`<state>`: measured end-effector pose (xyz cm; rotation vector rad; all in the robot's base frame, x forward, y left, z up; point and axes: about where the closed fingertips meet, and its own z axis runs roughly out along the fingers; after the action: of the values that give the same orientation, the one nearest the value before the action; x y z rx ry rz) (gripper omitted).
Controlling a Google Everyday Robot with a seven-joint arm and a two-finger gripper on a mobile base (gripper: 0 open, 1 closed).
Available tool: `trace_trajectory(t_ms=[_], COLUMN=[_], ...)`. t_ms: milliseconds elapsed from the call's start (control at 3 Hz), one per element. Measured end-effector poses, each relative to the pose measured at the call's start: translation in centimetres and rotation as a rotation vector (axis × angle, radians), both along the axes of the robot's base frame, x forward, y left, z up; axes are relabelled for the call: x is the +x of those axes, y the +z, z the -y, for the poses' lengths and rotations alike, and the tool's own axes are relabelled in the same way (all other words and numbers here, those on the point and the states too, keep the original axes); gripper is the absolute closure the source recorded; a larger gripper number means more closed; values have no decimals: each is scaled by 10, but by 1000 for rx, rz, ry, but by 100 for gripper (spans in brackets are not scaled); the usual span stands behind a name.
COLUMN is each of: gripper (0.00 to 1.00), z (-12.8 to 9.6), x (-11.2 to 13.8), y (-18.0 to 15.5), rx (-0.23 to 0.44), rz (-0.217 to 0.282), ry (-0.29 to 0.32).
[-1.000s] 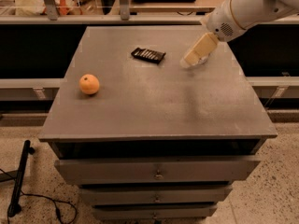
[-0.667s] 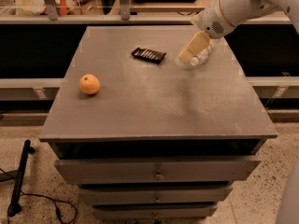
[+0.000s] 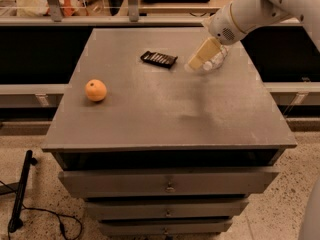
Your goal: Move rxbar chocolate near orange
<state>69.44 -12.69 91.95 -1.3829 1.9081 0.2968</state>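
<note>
Landmark: dark grey cabinet top (image 3: 165,114); all places below are given against it
Arm (image 3: 255,9): white; enters from the upper right corner beyond the cabinet top's rear right edge; slopes down and to the left; wrist bent towards the surface
Gripper (image 3: 201,57): cream-coloured; over the rear right part of the cabinet top; tilted, tip pointing down-left; well above the surface, not in contact
Pincer state: how wide it stands is not discernible; nothing seen held in it
Rxbar chocolate (image 3: 158,59): lying flat at the rear middle of the cabinet top; slightly angled; apart from the gripper, to its left
Orange (image 3: 95,90): on the left side of the cabinet top, nearer the front than the bar; well apart from the bar
Clear plastic bottle (image 3: 218,60): rear right of the cabinet top; partly hidden behind the gripper
Drawers (image 3: 170,183): stacked under the cabinet top's front edge
</note>
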Motion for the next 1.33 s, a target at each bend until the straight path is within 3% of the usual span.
trace_trajectory(t_ms=[333, 667, 1000, 1333], gripper=[0, 0, 0, 0], z=[-9, -22, -29, -34], x=[18, 35, 46, 53], y=[-13, -30, -42, -51], rx=[11, 25, 5, 29], rz=[34, 5, -22, -45], ry=[1, 10, -23, -51])
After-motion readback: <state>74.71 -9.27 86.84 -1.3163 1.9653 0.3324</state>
